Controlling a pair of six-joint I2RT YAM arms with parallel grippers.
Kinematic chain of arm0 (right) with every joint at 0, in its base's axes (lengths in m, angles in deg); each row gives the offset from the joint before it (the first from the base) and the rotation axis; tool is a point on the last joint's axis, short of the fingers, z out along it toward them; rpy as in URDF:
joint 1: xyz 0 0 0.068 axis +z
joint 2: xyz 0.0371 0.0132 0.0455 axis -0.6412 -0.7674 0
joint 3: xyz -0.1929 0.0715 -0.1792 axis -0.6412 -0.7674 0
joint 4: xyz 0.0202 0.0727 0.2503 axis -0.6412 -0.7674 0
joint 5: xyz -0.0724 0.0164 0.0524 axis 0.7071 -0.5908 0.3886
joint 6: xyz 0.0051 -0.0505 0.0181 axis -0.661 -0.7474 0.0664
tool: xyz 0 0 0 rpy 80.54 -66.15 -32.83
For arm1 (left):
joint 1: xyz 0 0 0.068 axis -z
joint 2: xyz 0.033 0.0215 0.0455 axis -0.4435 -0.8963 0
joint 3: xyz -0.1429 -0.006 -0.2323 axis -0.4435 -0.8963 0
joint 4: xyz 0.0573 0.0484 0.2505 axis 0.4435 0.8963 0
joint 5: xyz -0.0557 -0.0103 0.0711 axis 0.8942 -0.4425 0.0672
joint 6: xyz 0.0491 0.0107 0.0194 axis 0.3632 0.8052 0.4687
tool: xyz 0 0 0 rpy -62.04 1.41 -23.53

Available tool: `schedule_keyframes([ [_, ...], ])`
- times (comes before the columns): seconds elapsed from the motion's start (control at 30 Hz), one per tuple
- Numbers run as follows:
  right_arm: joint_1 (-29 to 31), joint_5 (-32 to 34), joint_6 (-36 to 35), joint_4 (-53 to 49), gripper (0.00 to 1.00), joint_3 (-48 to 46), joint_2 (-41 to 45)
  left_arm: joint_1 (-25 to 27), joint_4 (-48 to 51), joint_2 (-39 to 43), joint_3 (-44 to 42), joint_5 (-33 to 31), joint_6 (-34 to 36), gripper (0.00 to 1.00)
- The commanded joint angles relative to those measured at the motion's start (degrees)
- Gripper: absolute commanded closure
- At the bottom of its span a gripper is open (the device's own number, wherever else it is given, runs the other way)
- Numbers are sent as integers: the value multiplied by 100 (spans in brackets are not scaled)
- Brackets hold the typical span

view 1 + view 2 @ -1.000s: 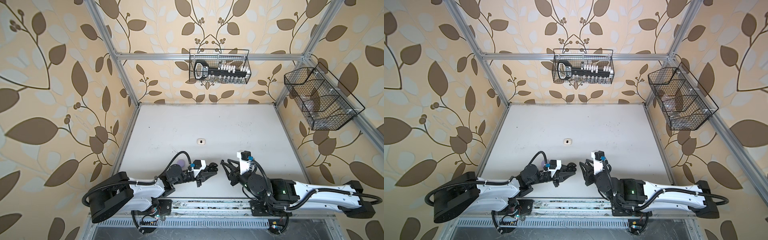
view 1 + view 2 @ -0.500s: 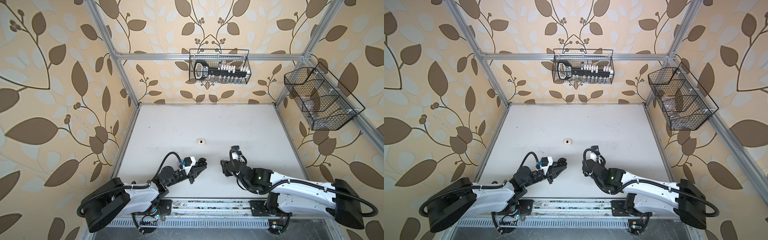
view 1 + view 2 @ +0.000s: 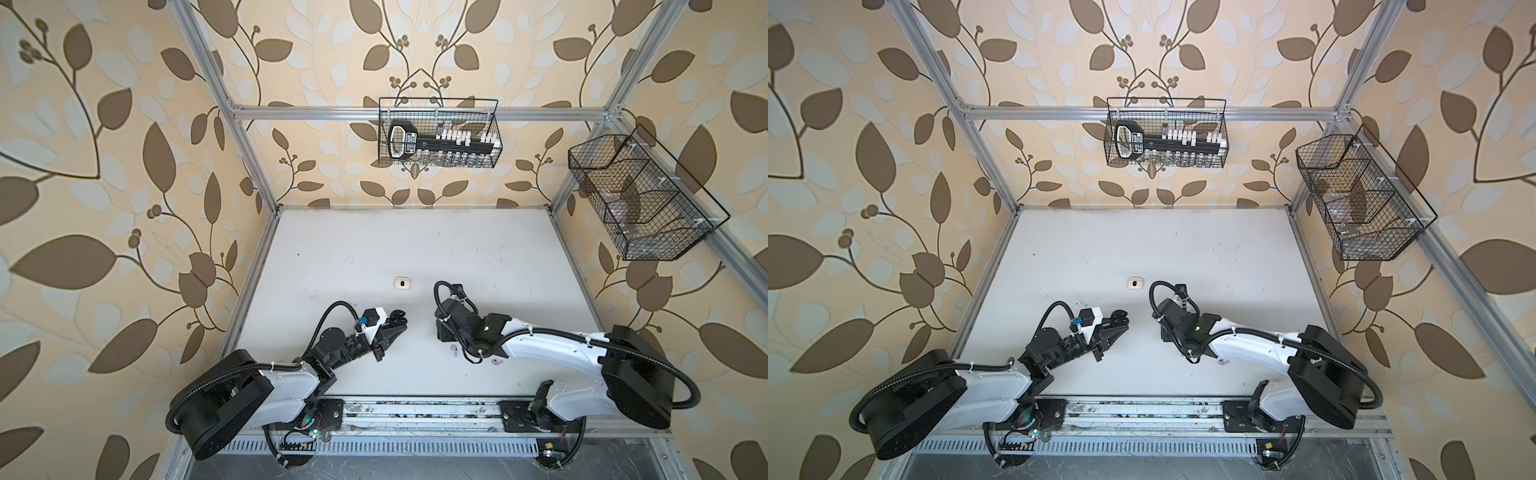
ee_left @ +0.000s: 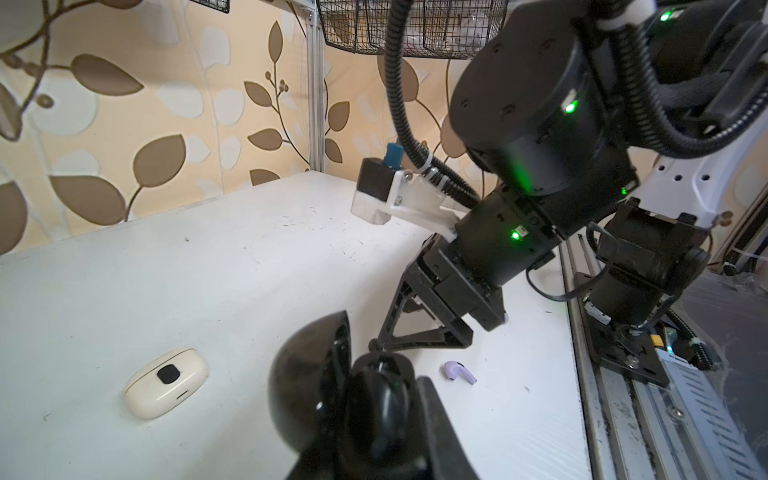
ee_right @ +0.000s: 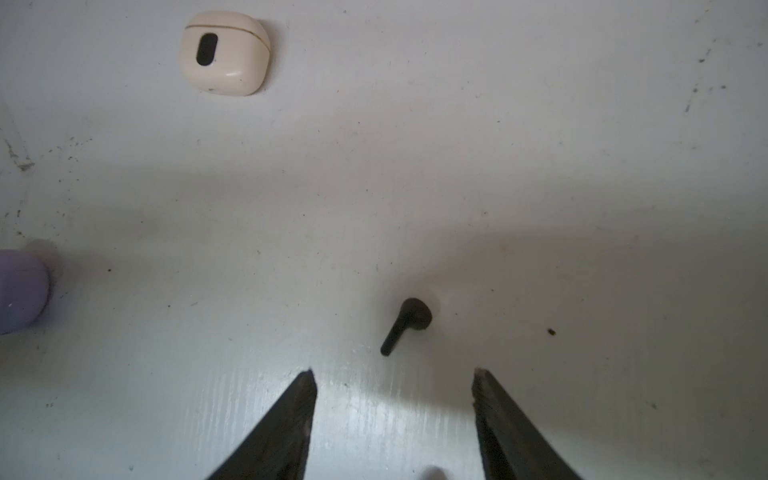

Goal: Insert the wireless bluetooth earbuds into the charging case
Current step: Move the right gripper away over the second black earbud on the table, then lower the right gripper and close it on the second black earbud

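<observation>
My left gripper [image 3: 395, 325] is shut on a black charging case [image 4: 332, 374], held above the table with its domed lid open. My right gripper [image 5: 392, 374] points down at the table, open and empty. A black earbud [image 5: 407, 324] lies just beyond its fingertips [image 5: 307, 382], roughly midway between them. It is hidden under the right wrist in both top views. A lavender earbud [image 4: 459, 372] lies by the right gripper [image 4: 376, 344]. In a top view two lavender earbuds [image 3: 454, 350] [image 3: 496, 361] lie beside the right arm.
A closed cream case [image 3: 402, 283] [image 3: 1135, 282] [image 5: 224, 52] lies farther out at mid-table. A lavender rounded case [image 5: 20, 291] shows partly at the edge of the right wrist view. Two wire baskets [image 3: 438, 133] [image 3: 640, 199] hang on the walls. A metal rail [image 3: 415, 409] runs along the near edge.
The right arm has stretched out and tipped its gripper down at the table, and its jaws have opened wider. The left gripper has moved to the left with the black case.
</observation>
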Motion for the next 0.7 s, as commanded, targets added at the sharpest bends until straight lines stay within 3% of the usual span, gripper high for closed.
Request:
schedule_keyframes([
  [0.0,-82,-97,-90,-167,40,354,-376,-45,88,358,-177,64,138,100],
  [0.3,-509,-280,-293,-409,49,785,-1292,-45,703,972,-172,104,179,100],
  [0.43,-595,-366,-332,-356,51,764,-1434,-42,625,886,-164,116,196,100],
  [0.67,-595,-436,-297,-239,62,670,-1493,-38,620,934,-164,113,197,100],
])
